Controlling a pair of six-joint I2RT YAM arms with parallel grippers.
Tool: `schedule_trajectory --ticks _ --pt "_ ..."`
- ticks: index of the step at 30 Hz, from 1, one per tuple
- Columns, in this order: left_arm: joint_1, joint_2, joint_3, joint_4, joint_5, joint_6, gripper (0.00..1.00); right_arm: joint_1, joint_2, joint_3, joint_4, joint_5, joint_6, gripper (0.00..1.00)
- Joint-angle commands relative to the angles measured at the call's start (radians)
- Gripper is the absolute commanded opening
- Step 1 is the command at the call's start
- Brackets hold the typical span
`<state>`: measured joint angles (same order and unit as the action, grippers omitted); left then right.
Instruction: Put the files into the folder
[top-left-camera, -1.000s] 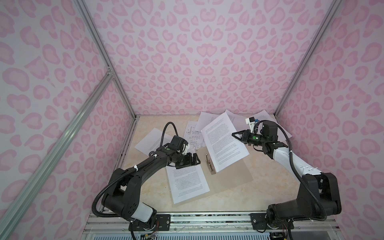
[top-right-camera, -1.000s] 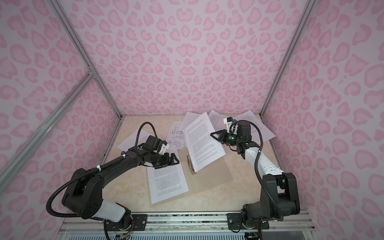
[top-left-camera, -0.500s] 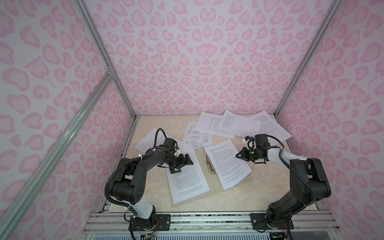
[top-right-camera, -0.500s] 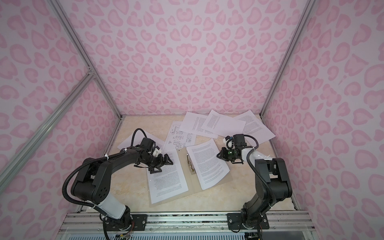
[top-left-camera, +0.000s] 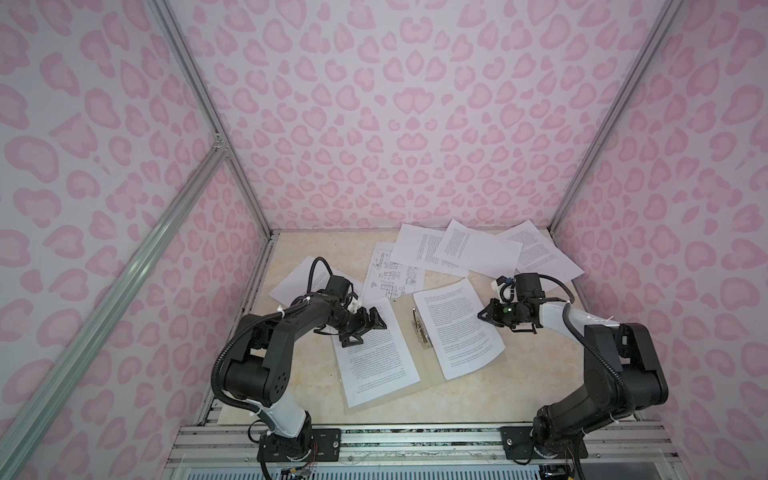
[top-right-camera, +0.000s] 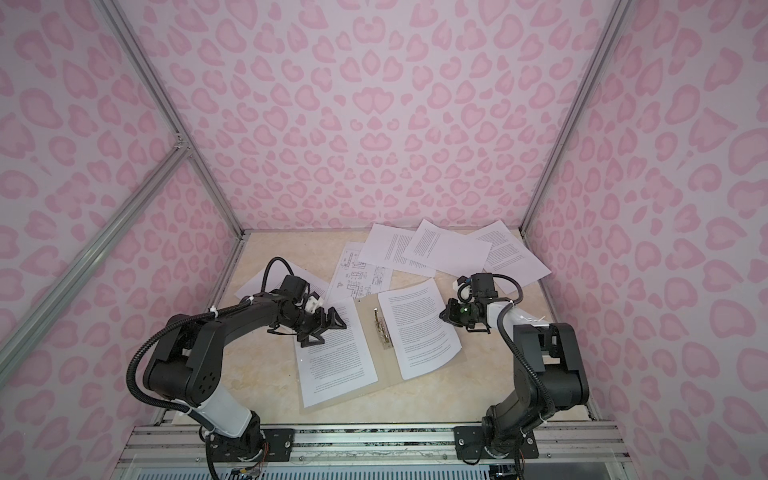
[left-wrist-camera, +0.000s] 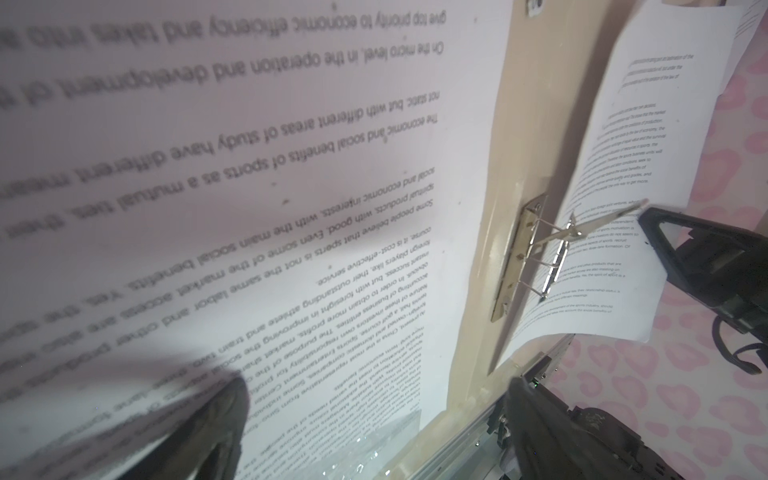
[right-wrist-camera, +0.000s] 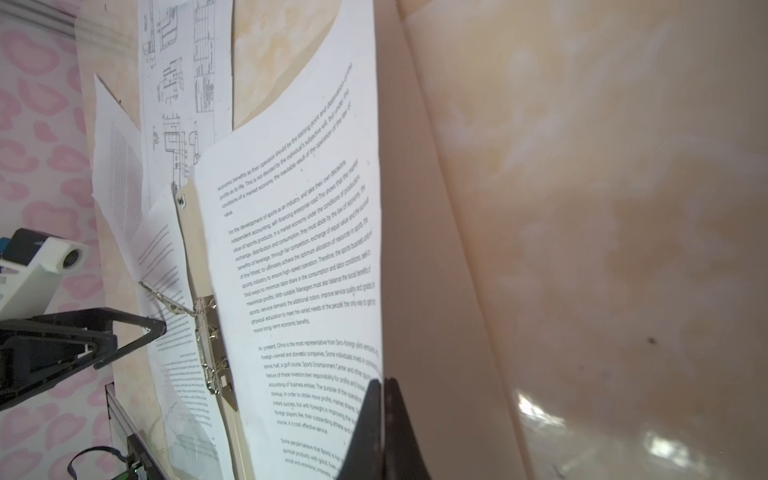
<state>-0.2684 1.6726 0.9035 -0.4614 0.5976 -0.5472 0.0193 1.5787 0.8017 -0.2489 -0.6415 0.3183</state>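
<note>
My right gripper (top-left-camera: 483, 314) is pinching a white printed paper sheet (top-left-camera: 457, 328) on the grey-beige cardboard folder (top-left-camera: 402, 322); my left gripper (top-left-camera: 368, 332) is hovering wide open.

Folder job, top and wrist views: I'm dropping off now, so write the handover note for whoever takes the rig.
Left gripper: open, over the far corner of the text sheet lying on the folder's left flap.
Right gripper: shut on the outer edge of a second text sheet, bowed over the right flap, inner edge at the metal clip, lever raised.
Done: folder open, two sheets on it.
Left: release that sheet; bring in the drawing sheet, three text sheets at the back and one sheet behind the left arm; close.
</note>
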Motion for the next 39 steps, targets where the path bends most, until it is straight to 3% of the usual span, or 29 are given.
schedule_trajectory --ticks 1,8,39 --pt "0.001 0.010 -0.007 -0.028 -0.056 0.019 0.98 -0.013 -0.018 -0.005 -0.013 0.011 -0.007 0.00" --pt "0.002 0.018 -0.003 -0.027 -0.050 0.019 0.98 0.060 0.022 0.014 0.011 -0.027 -0.008 0.00" --pt "0.006 0.027 0.009 -0.036 -0.040 0.032 0.98 0.079 0.025 0.044 -0.109 0.019 -0.134 0.00"
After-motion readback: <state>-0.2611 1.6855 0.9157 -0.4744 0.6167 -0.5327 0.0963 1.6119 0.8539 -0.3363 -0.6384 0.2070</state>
